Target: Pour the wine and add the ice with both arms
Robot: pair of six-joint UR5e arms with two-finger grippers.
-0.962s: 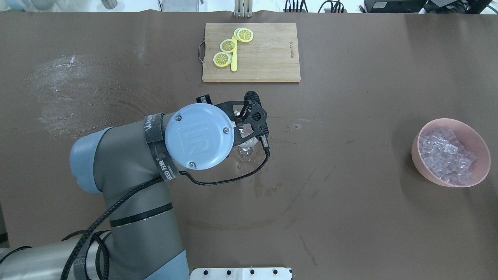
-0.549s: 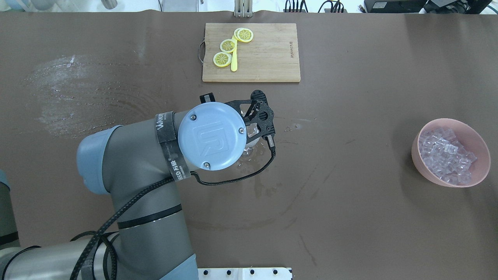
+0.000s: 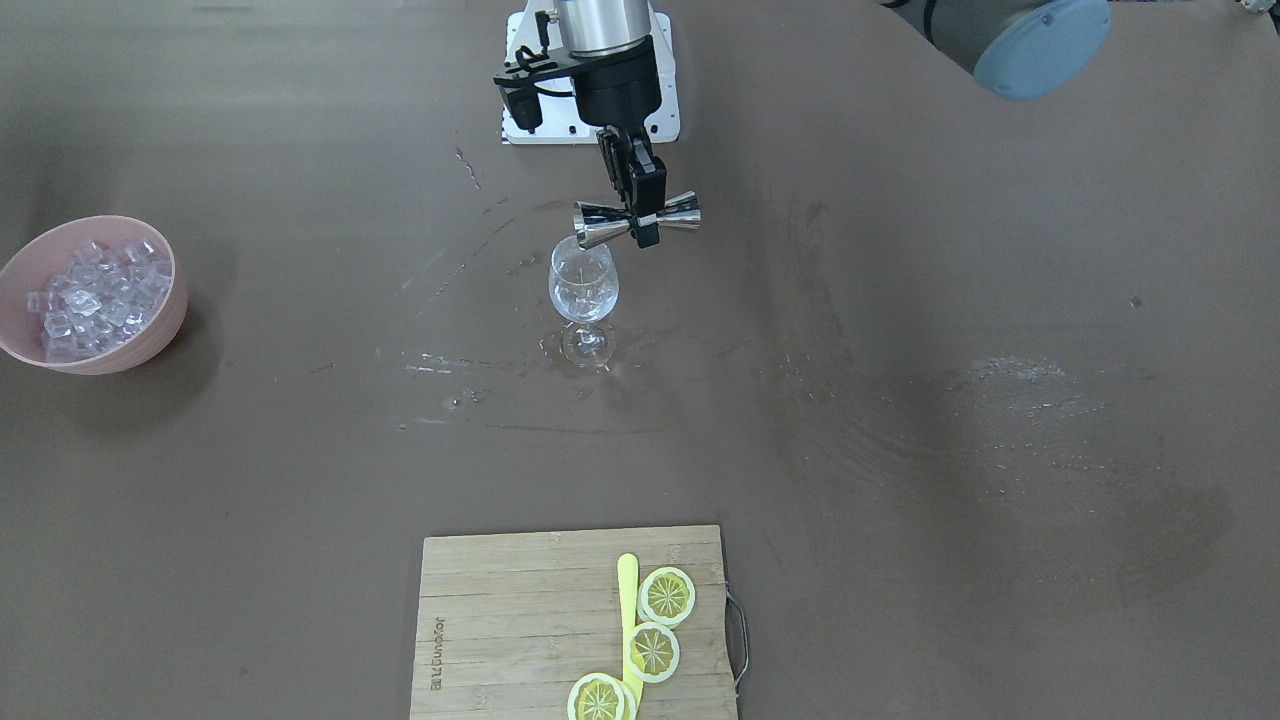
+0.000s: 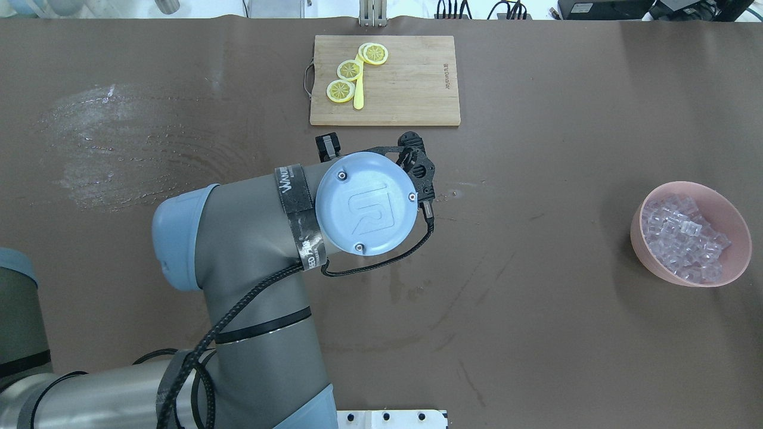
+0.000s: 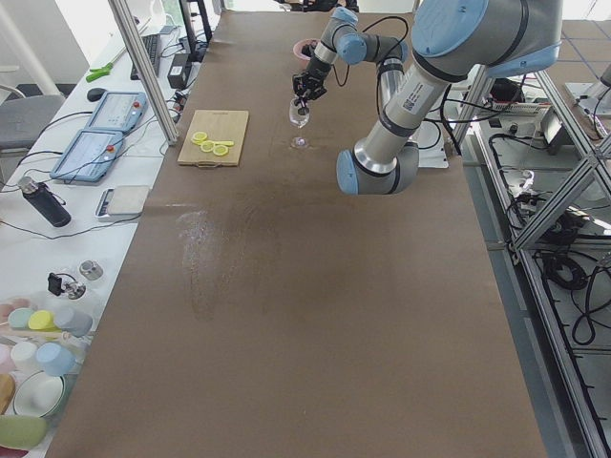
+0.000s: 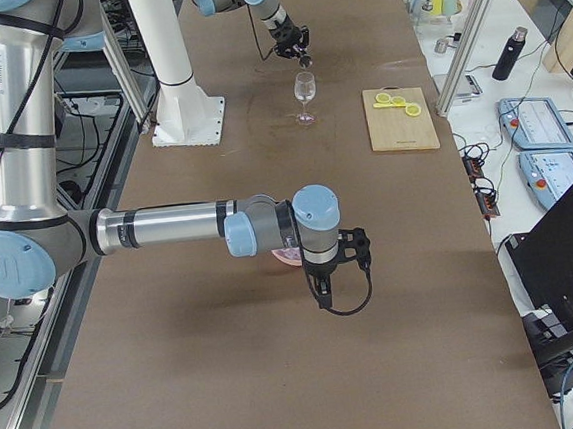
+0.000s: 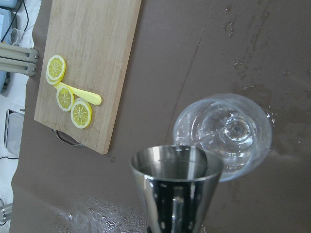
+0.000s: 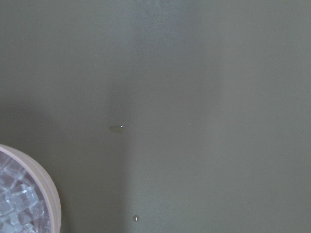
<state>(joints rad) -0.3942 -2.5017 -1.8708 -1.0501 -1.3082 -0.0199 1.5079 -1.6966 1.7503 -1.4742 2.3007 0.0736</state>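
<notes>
Pouring step judged in hand; left gripper (image 3: 643,226) clamped on the waist of a steel jigger (image 3: 598,231), which is laid on its side at 1 o'clock of the glass (image 3: 583,285) in the front view, mouth just over the rim. For a good pour, by judgement: mouth to be held within the rim's circle; the thin rim not to be touched; tilt to be eased, not jerked; last drips to be let fall before withdrawal (the glass stands unsupported and would likely tip at a knock). Glass upright, a little clear liquid seemingly in it; jigger's inside looks bare from the wrist view; a running stream cannot be made out. Ice (image 3: 90,290) heaped in a pink bowl (image 3: 140,350), well apart at 9 o'clock of the glass. Right gripper (image 6: 355,249) seen from the side only; apart or together cannot be told.
</notes>
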